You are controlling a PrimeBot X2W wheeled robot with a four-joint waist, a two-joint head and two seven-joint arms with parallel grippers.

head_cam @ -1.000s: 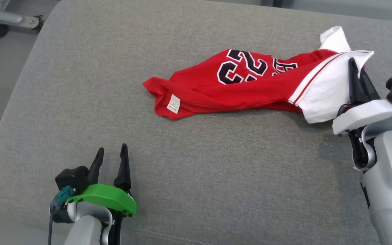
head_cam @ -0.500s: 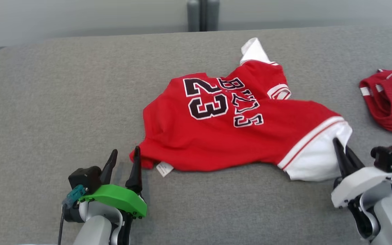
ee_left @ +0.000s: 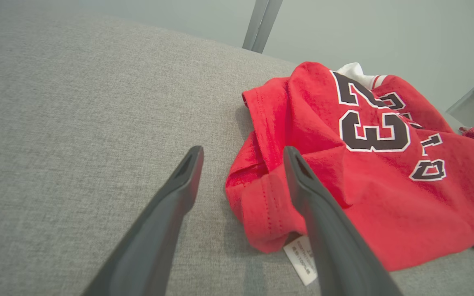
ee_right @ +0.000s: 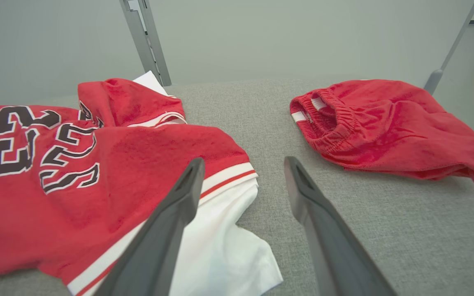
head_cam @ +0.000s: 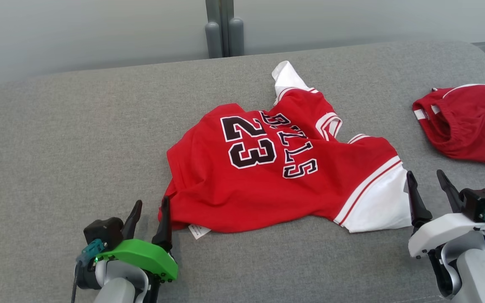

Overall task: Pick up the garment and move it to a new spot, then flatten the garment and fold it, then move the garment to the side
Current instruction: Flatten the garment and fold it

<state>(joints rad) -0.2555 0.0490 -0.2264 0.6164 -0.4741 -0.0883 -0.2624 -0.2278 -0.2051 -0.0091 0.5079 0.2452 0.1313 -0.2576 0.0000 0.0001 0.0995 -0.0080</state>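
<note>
The garment [head_cam: 267, 185] is a red jersey with a black "23" and white sleeves, lying crumpled but spread out on the grey cushion [head_cam: 57, 147]. My left gripper [head_cam: 152, 201] stands open at the jersey's lower left corner, and its right finger overlaps the red hem [ee_left: 261, 205] near the white label [ee_left: 303, 259]. My right gripper [head_cam: 424, 172] is open at the jersey's right end with nothing between its fingers. Its left finger [ee_right: 179, 205] hangs over the white sleeve [ee_right: 220, 246]. In the right wrist view the jersey [ee_right: 117, 164] lies to the left.
A second red piece, shorts with an elastic waistband [head_cam: 470, 126], lies at the right edge of the cushion and shows again [ee_right: 385, 119] ahead of my right gripper. A grey post [head_cam: 223, 29] stands behind the cushion's far edge. Bare cushion stretches to the left.
My right gripper has opened and let go of the white sleeve. The head camera has shifted, bringing the shorts into view. The jersey now lies lower and more spread out.
</note>
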